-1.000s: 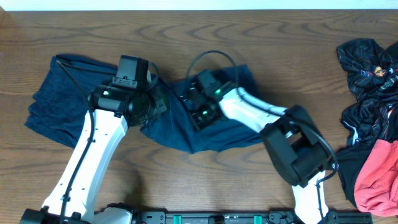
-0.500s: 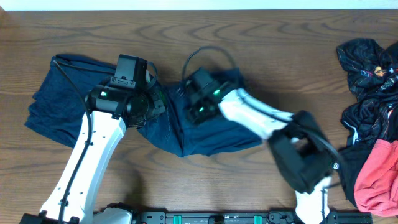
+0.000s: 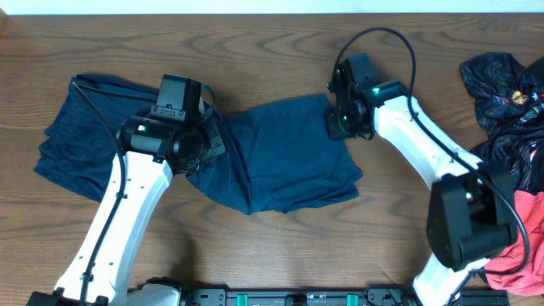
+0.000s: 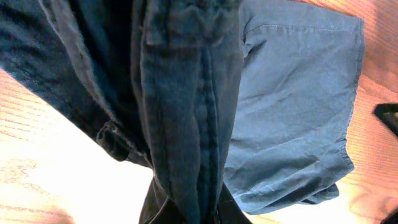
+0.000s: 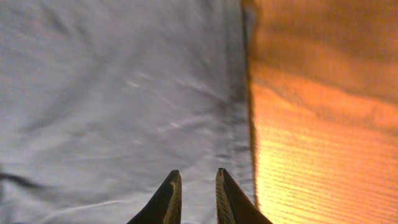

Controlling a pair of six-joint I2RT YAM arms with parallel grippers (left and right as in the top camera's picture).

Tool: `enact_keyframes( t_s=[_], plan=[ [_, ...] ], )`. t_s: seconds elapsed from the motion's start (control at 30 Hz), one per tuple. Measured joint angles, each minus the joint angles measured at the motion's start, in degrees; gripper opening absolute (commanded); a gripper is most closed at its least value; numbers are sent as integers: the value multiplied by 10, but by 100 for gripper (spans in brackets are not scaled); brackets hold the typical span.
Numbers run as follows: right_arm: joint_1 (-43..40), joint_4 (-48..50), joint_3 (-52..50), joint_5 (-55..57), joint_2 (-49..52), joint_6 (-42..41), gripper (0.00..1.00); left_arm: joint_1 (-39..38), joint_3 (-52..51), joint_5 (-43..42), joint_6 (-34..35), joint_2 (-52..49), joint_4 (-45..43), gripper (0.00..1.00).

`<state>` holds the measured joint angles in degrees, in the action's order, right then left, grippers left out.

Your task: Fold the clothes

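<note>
Garment, dark blue, lies spread on the table between the two arms, its left half bunched and wrinkled. The left gripper is clamped on a gathered ridge of it, lifted off the wood; its fingers are hidden by the cloth. The right gripper hovers over the garment's upper right edge, fingers nearly together with nothing between them. Black clothes and a red piece sit heaped at the far right.
</note>
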<state>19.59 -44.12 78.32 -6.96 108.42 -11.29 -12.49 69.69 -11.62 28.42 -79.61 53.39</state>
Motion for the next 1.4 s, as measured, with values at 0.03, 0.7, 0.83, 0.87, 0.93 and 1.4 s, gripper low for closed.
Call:
enact_keyframes(
  t_s=[0.03, 0.7, 0.83, 0.87, 0.93, 1.4],
  plan=[
    [-2, 2, -9, 2, 8, 1, 18, 0, 0, 0, 0, 0, 0, 6],
    [27, 43, -72, 24, 44, 5, 18, -96, 2, -82, 52, -11, -156, 6],
    [27, 40, -72, 25, 44, 3, 18, -139, 2, -88, 57, -47, -182, 6],
    [28, 40, -72, 25, 44, 3, 18, -148, 2, -89, 59, -59, -190, 7],
    [28, 36, -72, 25, 44, 3, 18, -165, 2, -91, 61, -85, -210, 15],
    [9, -86, -59, 41, 34, -14, 15, -172, 3, -99, 28, -113, -256, 45]
  ],
)
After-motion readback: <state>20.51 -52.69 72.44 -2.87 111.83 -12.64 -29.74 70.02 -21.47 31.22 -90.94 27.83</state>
